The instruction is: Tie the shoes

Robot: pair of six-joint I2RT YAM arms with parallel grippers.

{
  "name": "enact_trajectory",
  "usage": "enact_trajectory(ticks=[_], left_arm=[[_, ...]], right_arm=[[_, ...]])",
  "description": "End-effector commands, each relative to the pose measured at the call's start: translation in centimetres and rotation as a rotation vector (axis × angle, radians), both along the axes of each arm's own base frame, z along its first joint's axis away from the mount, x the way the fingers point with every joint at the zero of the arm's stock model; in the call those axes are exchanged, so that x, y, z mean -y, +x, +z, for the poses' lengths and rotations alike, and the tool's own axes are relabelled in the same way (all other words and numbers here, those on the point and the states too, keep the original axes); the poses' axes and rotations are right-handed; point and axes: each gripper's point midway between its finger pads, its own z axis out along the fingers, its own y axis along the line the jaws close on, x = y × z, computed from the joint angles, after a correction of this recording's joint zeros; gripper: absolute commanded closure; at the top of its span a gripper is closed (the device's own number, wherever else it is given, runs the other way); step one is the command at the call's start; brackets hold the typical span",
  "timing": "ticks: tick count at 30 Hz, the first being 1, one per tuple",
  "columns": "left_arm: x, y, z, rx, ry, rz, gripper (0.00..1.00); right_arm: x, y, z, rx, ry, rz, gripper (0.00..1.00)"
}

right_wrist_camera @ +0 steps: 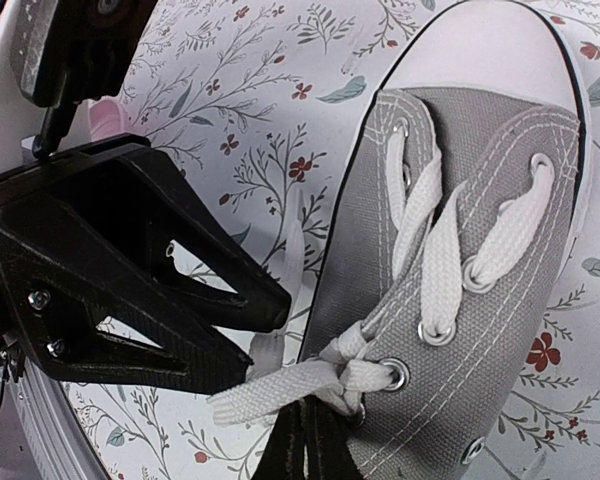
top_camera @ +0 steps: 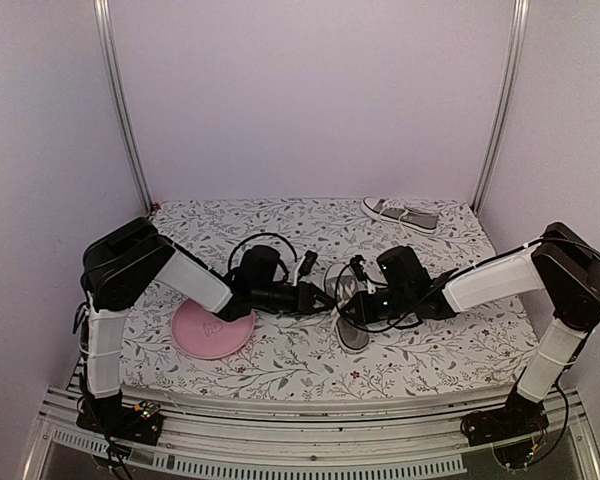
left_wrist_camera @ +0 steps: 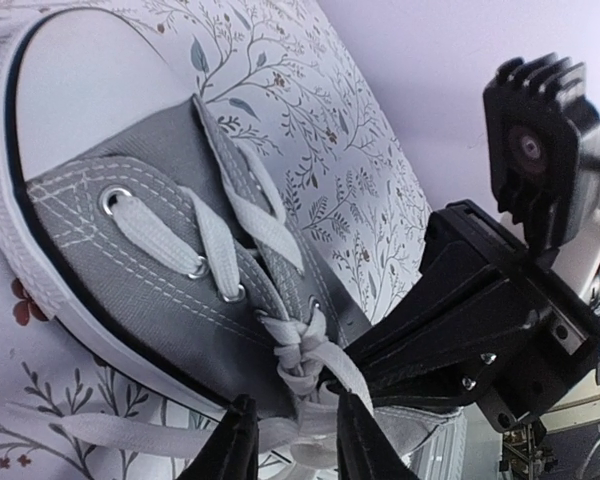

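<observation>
We're at the knot on the grey sneaker (right_wrist_camera: 500,200): right gripper (right_wrist_camera: 308,425) pinched shut on the lace (right_wrist_camera: 270,390), left gripper (left_wrist_camera: 295,405) slightly open with the lace loose between its fingers. Next we close the left and pull.

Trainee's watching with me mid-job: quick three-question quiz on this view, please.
1. True or false: both shoes lie side by side between the grippers.
2. The pink plate lies: A) under a shoe B) by the left arm C) against the back wall.
3. Which gripper is shut?
Key: 1 false, one shoe is between them, the other shoe far right. 2 B. 3 the right gripper, pinching the white lace; the left gripper is open.
</observation>
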Motion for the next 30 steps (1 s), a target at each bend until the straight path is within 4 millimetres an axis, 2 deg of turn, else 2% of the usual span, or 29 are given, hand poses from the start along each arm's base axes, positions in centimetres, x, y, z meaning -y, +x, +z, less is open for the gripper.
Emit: enact_trajectory(ticks=[1, 16, 18, 21, 26, 30], left_arm=[[0.7, -0.9, 2.0, 0.038, -0.046, -0.031, 0.71], [1.5, -1.4, 1.9, 0.045, -0.046, -0.061, 0.67], [1.6, -1.5, 1.8, 0.043, -0.044, -0.063, 0.71], [1.5, -1.4, 1.8, 0.044, -0.042, -0.057, 0.83], [1.5, -1.4, 2.4, 0.049, -0.051, -0.051, 0.98], [1.4, -1.1, 2.8, 0.052, -0.06, -0.035, 1.0]], right_arm=[[-0.2, 0.3, -0.3, -0.004, -0.01, -0.009, 0.98], [-0.2, 0.2, -0.3, -0.007, -0.01, -0.009, 0.98], [-0.1, 0.2, -0.3, -0.006, -0.009, -0.011, 0.98], [-0.1, 0.2, -0.3, -0.005, -0.01, -0.013, 0.98], [0.0, 0.3, 0.0, 0.001, -0.008, -0.019, 0.98], [0.2, 0.4, 0.7, 0.015, -0.005, -0.03, 0.97]])
